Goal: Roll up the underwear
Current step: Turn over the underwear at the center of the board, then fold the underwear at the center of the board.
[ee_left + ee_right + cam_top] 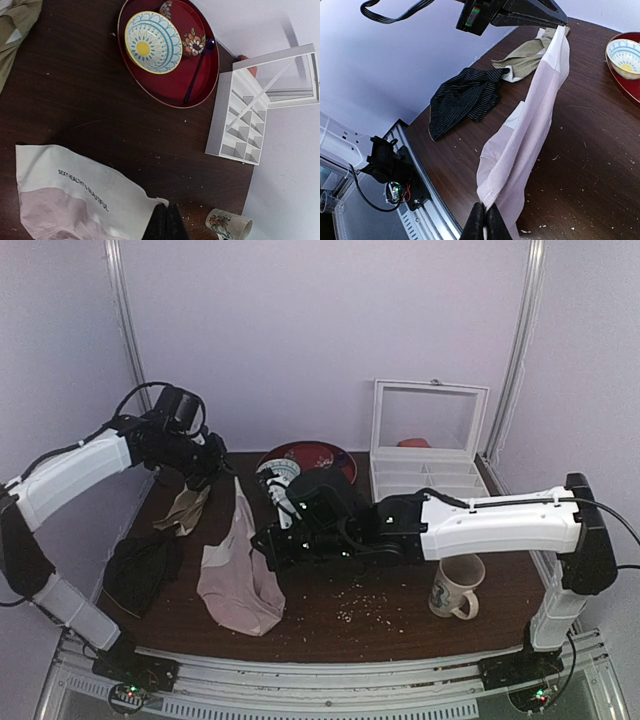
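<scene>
Left fingers are clenched on a corner of the whitish waistband of the underwear. Right fingers are clenched on a pale pink edge of the same garment. In the right wrist view the underwear runs as a long, loosely twisted band from the raised left fingers down to the right fingers. In the top view its lower bulk appears to rest bunched on the tabletop, left of centre and near the front edge. The waistband carries a line of black printed lettering. A black striped cloth lies crumpled by the left edge, apart from the underwear. A beige-olive cloth lies just behind it, below the left wrist. A red tray holding a patterned bowl sits at the far side. To its right is a white compartment box with its lid up. A mug stands front right, beneath the right arm. Crumbs are scattered over the tabletop.
</scene>
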Action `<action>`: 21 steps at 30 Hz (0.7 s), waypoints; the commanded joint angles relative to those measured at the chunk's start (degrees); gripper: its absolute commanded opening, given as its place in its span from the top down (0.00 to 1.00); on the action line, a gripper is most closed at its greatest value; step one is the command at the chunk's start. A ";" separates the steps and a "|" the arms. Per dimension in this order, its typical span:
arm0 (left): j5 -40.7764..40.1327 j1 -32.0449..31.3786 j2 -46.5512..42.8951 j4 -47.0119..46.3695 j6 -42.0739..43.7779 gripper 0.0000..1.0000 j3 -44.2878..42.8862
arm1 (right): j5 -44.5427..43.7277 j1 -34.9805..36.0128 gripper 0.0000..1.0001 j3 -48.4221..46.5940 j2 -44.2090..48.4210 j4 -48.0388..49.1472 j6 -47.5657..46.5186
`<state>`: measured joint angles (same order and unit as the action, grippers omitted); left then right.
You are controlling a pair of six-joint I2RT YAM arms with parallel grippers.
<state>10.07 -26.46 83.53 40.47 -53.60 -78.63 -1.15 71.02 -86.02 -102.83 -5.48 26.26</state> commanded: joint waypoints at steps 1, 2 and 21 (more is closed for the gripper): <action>0.64 -1.60 8.92 -10.23 -0.11 1.00 -5.08 | 0.07 -2.66 1.00 4.77 4.06 3.50 3.19; 0.79 -1.94 11.11 -10.98 -0.15 1.00 -6.12 | 0.08 -3.79 1.00 6.05 4.67 3.71 3.68; 8.64 -4.29 39.05 -17.67 -1.63 1.00 -31.30 | -2.07 -18.52 1.00 19.47 13.97 -1.28 6.06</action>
<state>18.35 -30.81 120.44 26.41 -55.53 -103.53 -2.50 54.35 -68.20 -92.79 -4.29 31.94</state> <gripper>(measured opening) 0.003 0.001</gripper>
